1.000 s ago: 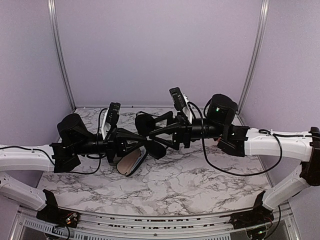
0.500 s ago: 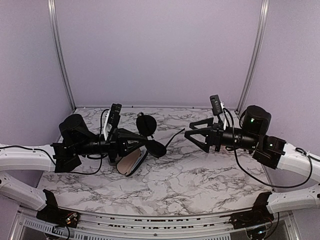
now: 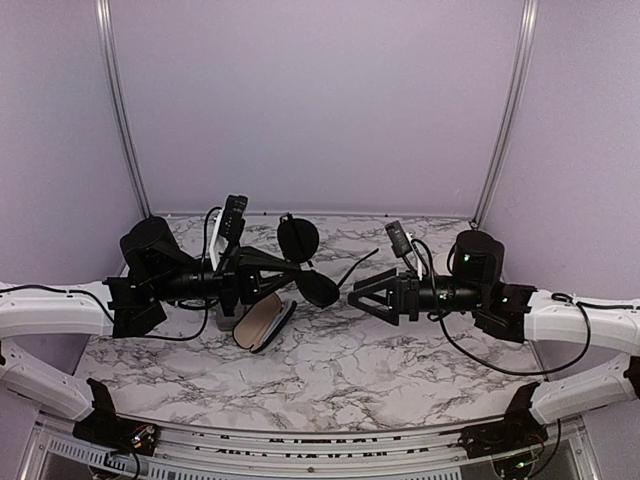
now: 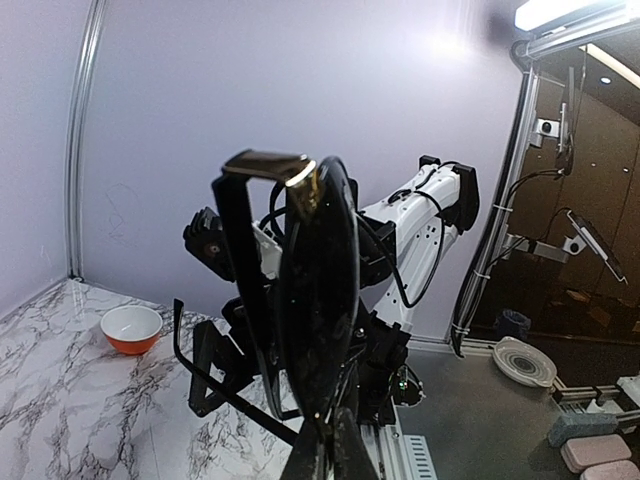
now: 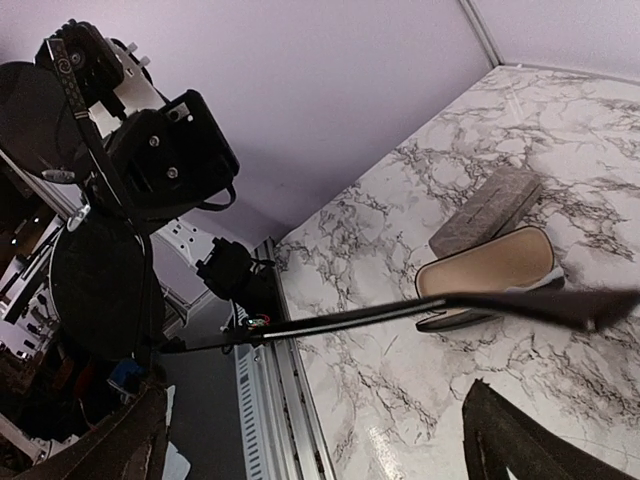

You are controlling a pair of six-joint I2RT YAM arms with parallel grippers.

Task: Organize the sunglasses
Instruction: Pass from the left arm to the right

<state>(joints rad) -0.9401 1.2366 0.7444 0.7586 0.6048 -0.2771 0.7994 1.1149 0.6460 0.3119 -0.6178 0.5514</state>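
Observation:
A pair of black sunglasses (image 3: 318,289) with dark oval lenses hangs above the table, and my left gripper (image 3: 287,276) is shut on its frame. In the left wrist view one lens (image 4: 320,310) stands edge-on just above the closed fingertips of the left gripper (image 4: 335,445). One slender temple arm (image 3: 360,266) sticks out to the right. My right gripper (image 3: 362,296) is open, just right of the glasses and holding nothing. In the right wrist view that temple arm (image 5: 400,311) crosses ahead of the gap of the right gripper (image 5: 315,420), with the lenses (image 5: 100,285) at the left.
An open case (image 3: 262,322) with a tan lining lies on the marble table (image 3: 400,350) below the left gripper. A grey rectangular case (image 5: 490,210) lies beside the open case (image 5: 490,268). An orange bowl (image 4: 132,328) sits far off on the table.
The right gripper let go of the glasses and opened wide. It swung away to the right, then came back lower, close to the temple arm. The left gripper kept its hold.

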